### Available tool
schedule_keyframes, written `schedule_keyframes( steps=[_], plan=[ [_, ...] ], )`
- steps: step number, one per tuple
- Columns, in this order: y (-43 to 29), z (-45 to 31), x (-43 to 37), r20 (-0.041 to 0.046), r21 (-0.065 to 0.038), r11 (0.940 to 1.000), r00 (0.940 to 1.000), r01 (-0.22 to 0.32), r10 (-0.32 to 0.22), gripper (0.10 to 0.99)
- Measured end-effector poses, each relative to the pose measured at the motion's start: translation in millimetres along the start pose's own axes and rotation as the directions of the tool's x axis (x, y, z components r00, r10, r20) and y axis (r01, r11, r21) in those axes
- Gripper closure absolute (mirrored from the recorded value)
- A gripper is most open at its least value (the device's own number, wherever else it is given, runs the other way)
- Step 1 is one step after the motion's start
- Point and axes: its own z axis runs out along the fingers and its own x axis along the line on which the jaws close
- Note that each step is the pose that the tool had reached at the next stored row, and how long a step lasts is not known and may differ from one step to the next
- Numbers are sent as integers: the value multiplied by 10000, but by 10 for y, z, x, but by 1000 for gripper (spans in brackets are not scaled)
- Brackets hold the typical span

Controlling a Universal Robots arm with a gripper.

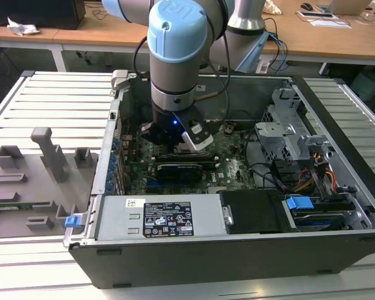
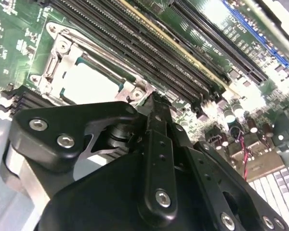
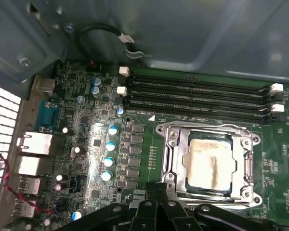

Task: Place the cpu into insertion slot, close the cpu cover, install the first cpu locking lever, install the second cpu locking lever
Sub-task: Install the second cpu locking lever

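Note:
The cpu (image 3: 207, 164), a flat silver square, lies in the insertion slot (image 3: 162, 129) on the green board. The cpu cover (image 3: 176, 144), a metal frame with a square cut-out, lies flat over it. In the second wrist view the cpu (image 2: 89, 84) shows bright inside the cover (image 2: 62, 50), and a thin metal lever (image 2: 96, 48) runs along one edge of the slot. My gripper (image 2: 153, 98) is shut, its black tips right at a corner of the slot with nothing visible between them. The gripper (image 3: 156, 188) sits just beside the slot's frame. In the exterior view the gripper (image 1: 165, 142) is down inside the computer case.
Long black memory slots (image 3: 197, 96) run beside the socket. A black expansion card (image 1: 181, 169) lies near the arm, with the power supply (image 1: 162, 219) at the case front and a drive cage (image 1: 287, 131) on the exterior view's right. A grey fixture tray (image 1: 31, 181) sits outside on its left.

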Motion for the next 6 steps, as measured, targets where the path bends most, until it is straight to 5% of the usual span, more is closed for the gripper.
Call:
schedule_keyframes(
  steps=[6],
  plan=[
    [35, -156, -3, 1, -1, 10000, 10000, 0, 0, 980]
  ],
)
